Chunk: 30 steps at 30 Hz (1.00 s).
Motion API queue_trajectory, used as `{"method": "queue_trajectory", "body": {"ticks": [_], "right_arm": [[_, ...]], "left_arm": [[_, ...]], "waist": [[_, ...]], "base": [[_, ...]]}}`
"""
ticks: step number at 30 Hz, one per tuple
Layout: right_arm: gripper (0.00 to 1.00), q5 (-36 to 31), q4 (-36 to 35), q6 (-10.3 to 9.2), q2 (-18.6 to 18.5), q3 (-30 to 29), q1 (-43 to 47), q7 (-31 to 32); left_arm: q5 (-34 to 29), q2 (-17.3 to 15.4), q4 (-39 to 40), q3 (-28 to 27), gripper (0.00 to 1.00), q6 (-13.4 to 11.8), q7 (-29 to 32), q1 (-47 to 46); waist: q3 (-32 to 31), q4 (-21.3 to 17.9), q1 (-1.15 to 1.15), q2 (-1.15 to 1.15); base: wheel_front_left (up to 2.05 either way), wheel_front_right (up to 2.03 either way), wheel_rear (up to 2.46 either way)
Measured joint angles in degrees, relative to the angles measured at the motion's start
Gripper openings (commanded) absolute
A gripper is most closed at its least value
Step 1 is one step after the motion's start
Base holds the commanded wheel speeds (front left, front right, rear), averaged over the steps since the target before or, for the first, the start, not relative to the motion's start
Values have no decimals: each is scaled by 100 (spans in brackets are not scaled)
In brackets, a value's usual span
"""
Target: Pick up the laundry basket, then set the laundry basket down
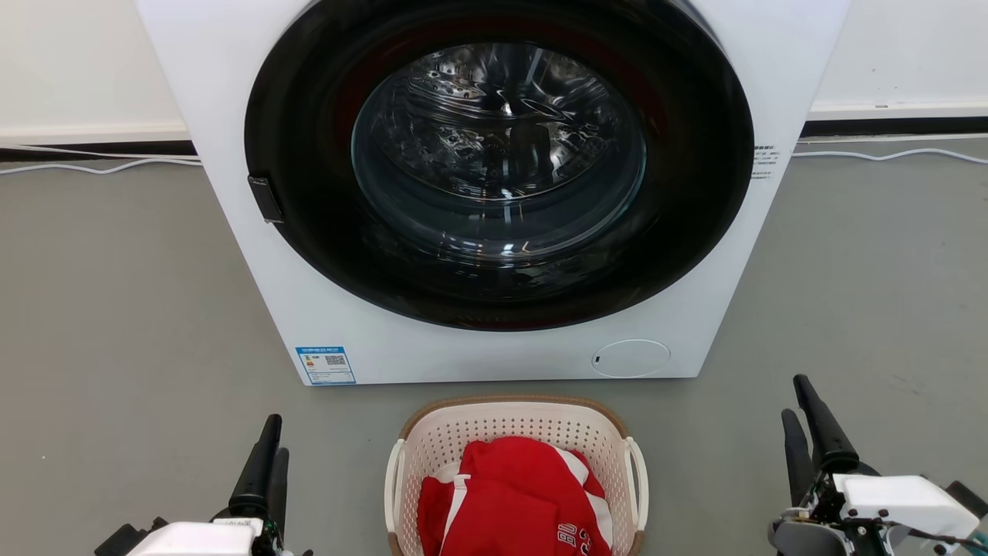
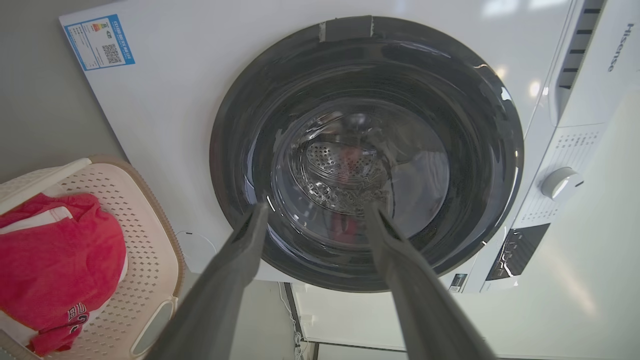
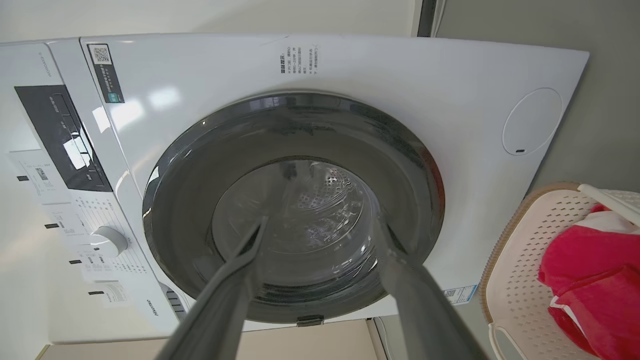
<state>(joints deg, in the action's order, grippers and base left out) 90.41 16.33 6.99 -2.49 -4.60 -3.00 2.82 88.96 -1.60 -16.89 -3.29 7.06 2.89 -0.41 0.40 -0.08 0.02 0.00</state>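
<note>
The laundry basket [image 1: 494, 431], cream perforated plastic with a brown rim and white side handles, stands on the grey floor at the bottom centre, just in front of the washer. A red and white garment [image 1: 515, 502] fills it. My left gripper [image 1: 273, 444] is low on the left, well clear of the basket's left handle. My right gripper [image 1: 793, 398] is low on the right, further from the right handle. Both are open and hold nothing. The left gripper [image 2: 316, 207] shows spread fingers with the basket [image 2: 145, 220] to its right. The right gripper [image 3: 322, 222] has the basket [image 3: 515, 280] to its left.
A white front-loading washer [image 1: 370, 347] with a dark round door [image 1: 309, 255], shut, stands right behind the basket. White cables [image 1: 93, 166] run along the wall on the floor at both sides. Grey floor [image 1: 116, 324] stretches left and right of the washer.
</note>
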Motion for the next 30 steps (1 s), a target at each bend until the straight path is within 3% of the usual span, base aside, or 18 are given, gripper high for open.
{"method": "queue_trajectory", "body": {"ticks": [30], "right_arm": [[100,-2140,-469,1,-200,349,-2,-509]], "left_arm": [[-2537,-20,410,203,100,0,-523,-53]], "waist": [[33,-55,-1,0]], "base": [[0,0,0]]}}
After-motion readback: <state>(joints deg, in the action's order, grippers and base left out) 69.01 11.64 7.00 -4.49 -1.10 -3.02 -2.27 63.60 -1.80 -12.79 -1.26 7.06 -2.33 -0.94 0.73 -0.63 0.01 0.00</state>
